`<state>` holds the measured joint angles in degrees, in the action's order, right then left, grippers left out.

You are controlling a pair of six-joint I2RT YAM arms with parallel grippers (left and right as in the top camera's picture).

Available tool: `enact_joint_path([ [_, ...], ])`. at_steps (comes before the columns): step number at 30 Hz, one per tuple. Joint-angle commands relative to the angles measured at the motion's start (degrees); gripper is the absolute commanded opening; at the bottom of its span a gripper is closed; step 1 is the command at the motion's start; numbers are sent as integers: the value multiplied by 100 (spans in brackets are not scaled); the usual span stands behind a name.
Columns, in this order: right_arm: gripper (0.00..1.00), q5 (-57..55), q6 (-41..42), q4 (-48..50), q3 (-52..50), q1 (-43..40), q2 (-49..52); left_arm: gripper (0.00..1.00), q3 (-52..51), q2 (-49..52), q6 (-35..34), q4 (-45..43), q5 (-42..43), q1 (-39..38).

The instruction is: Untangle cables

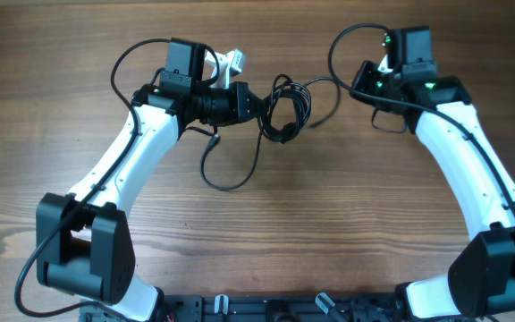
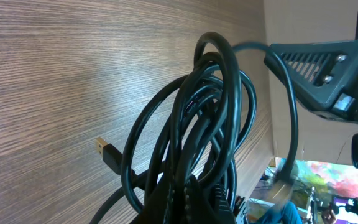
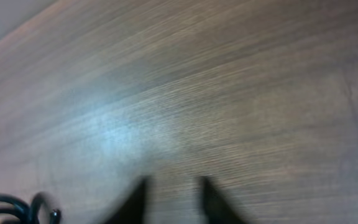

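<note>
The cables (image 1: pixel 286 107) are a knotted bundle of thin black cords at the back middle of the wooden table. My left gripper (image 1: pixel 254 105) is shut on the bundle's left side. In the left wrist view the loops (image 2: pixel 210 130) rise out of my jaws (image 2: pixel 219 202), and a gold USB plug (image 2: pixel 107 153) hangs to the left. One loose loop (image 1: pixel 231 170) trails toward the front. A strand (image 1: pixel 327 81) runs right toward my right gripper (image 1: pixel 362 88). The right gripper (image 3: pixel 173 199) is open and empty, and a cable end (image 3: pixel 8 208) lies to its left.
The right gripper's black body (image 2: pixel 328 68) shows at the upper right of the left wrist view, close to the bundle. The table carries on behind the bundle. Thick black arm wires (image 1: pixel 130 55) arc over both wrists.
</note>
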<state>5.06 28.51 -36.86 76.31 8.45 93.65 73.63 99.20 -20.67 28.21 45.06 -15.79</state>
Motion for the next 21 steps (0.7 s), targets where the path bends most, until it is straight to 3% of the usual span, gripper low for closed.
enact_joint_path([
  [1, 86, 1207, -1156, 0, 98, -13, 44, 4, 63, -61, 98, -92, 92, 13],
  [5, 90, 2796, -1191, 31, 883, 59, -153, 4, 63, -61, 96, -101, 4, 13],
  [8, 86, 3023, -879, 155, 1016, 306, -162, 4, 63, -61, 94, -101, 4, 13],
  [11, 73, 2385, -494, 282, 955, 815, -114, 4, 63, -61, 70, -98, 7, 13],
  [13, 50, 1950, -98, 297, 903, 1097, -55, 4, 63, -61, 66, -98, 7, 13],
  [15, 39, 1794, 168, 319, 870, 1316, 116, 4, 63, -61, 48, -98, 9, 13],
  [21, 38, 2052, 210, 367, 870, 1558, 1016, 4, 63, -61, -79, -98, 9, 13],
])
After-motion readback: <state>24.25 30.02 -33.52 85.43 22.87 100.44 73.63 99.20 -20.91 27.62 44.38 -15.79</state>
